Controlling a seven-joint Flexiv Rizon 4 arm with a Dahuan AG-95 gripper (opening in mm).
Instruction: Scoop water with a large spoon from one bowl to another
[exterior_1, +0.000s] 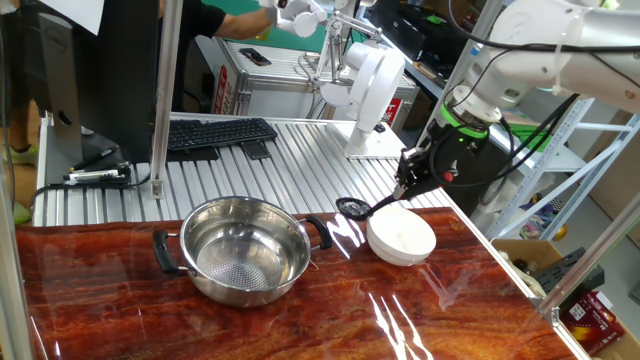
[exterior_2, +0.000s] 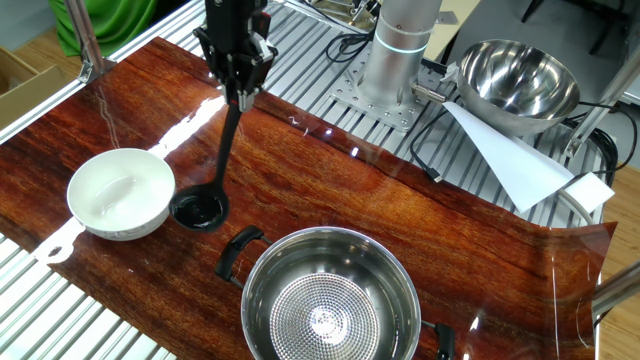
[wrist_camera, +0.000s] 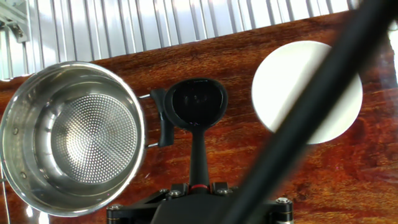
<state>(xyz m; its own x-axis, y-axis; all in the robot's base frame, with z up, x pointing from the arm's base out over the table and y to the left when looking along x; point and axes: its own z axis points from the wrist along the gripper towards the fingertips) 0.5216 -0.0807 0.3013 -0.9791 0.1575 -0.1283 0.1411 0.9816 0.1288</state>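
My gripper (exterior_2: 241, 80) is shut on the thin handle of the black ladle (exterior_2: 200, 209). It shows in the hand view (wrist_camera: 198, 186) clamped on the handle's end. The ladle's round cup (wrist_camera: 196, 104) hangs between the steel pot (wrist_camera: 71, 137) and the white bowl (wrist_camera: 306, 90), close to the pot's black side handle. In one fixed view the cup (exterior_1: 352, 208) sits just left of the white bowl (exterior_1: 402, 236), with my gripper (exterior_1: 410, 180) above and behind it. The pot (exterior_1: 243, 250) has a dotted bottom. I cannot tell whether the cup holds water.
A black cable (wrist_camera: 311, 106) crosses the hand view diagonally over the white bowl. A second steel bowl (exterior_2: 518, 75) and white paper (exterior_2: 510, 160) lie by the arm's base (exterior_2: 395, 55). A keyboard (exterior_1: 215, 133) sits on the ribbed metal table behind the wooden board.
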